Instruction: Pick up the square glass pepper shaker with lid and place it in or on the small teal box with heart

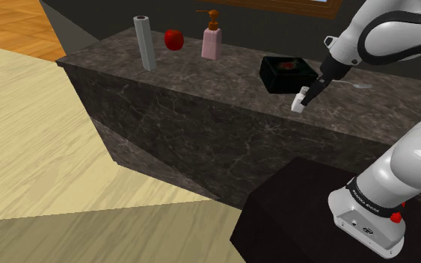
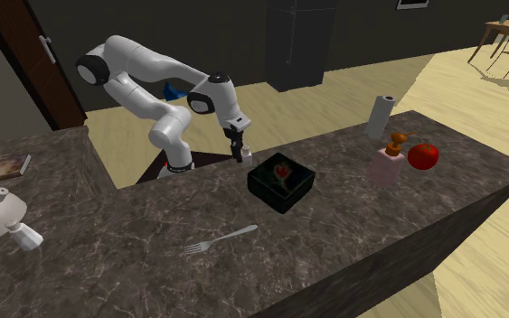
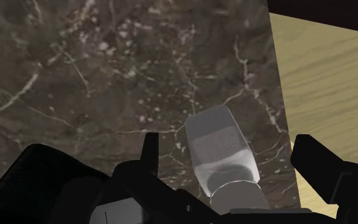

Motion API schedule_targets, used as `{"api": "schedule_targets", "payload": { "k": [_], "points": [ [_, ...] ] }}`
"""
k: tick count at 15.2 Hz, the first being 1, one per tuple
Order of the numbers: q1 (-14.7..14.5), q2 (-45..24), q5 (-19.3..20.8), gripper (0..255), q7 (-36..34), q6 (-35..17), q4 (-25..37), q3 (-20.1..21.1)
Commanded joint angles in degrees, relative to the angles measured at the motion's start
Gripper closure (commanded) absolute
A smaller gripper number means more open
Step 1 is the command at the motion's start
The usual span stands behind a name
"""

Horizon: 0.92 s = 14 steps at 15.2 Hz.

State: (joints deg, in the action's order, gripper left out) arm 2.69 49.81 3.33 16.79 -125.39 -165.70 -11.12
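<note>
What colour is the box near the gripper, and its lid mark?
Black box, red heart on its lid; clearest in the second exterior view.

Dim light leaves the counter [image 1: 223, 112] murky while the floor [image 1: 37, 134] glows at the shoulder view's left, a sharp-edged shadow darkening the frame's lower left.

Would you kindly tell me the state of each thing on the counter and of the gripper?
Gripper: open, astride the shaker.
Shaker: on the counter, not gripped.
Box: heart side up, nothing on it.
Soap bottle: upright.
Roll: upright.
Fork: lying flat.
</note>
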Motion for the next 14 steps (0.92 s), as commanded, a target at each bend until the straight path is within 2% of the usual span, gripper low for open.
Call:
{"api": "schedule_targets", "payload": {
  "k": [1, 8, 9, 14],
  "points": [
    [-0.2, -1.2, 0.0, 0, 0.0, -2.0, -0.7, -0.1],
    [-0.2, -1.2, 0.0, 0, 0.0, -2.0, -0.7, -0.1],
    [-0.2, -1.2, 0.0, 255, 0.0, -2.0, -0.7, -0.1],
    [-0.2, -1.2, 0.0, 255, 0.0, -2.0, -0.7, -0.1]
  ]
}}
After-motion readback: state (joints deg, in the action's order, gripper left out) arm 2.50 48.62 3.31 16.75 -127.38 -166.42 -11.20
